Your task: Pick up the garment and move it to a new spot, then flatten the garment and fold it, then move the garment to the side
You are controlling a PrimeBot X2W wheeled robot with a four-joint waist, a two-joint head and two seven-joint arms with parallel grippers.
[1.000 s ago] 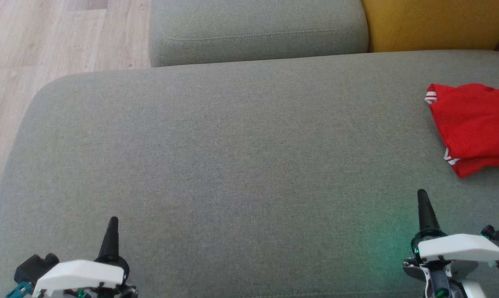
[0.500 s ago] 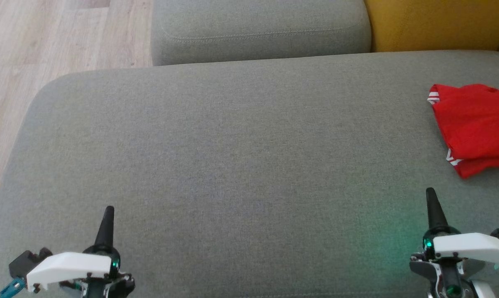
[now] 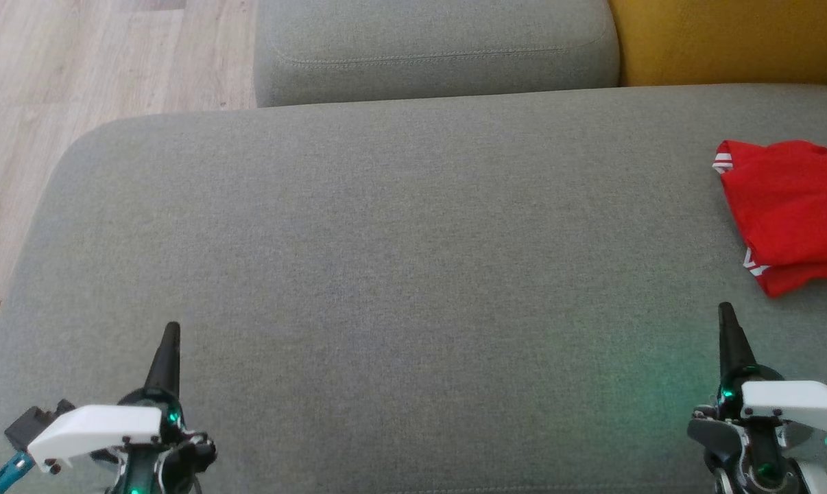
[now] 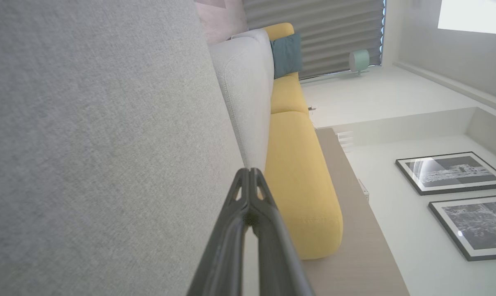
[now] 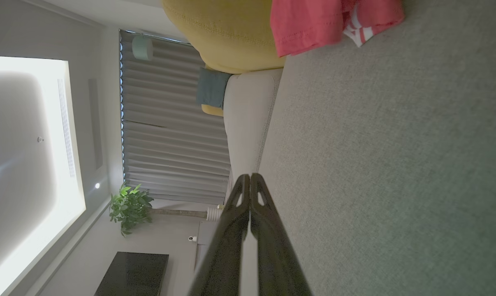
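**Set-aside looks done: back off clean**

L gripper (image 3: pixel 171 329) at 7 o'clock: fingers together, empty, over sofa seat (image 3: pixel 400 226). R gripper (image 3: pixel 726 312) at 5: same, empty, near the garment (image 3: pixel 790 206), folded at 3. Steer R arm clear of its hem.

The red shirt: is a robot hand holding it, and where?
No. The left gripper and right gripper are shut on nothing; the garment lies apart.

The left end effector (image 3: pixel 171 326) has slid forward over the grey seat cushion (image 3: pixel 413 240) and out toward its left edge. The right end effector (image 3: pixel 726 309) has drifted toward the right edge, nearer the garment (image 3: pixel 790 206). The head camera has turned slightly.
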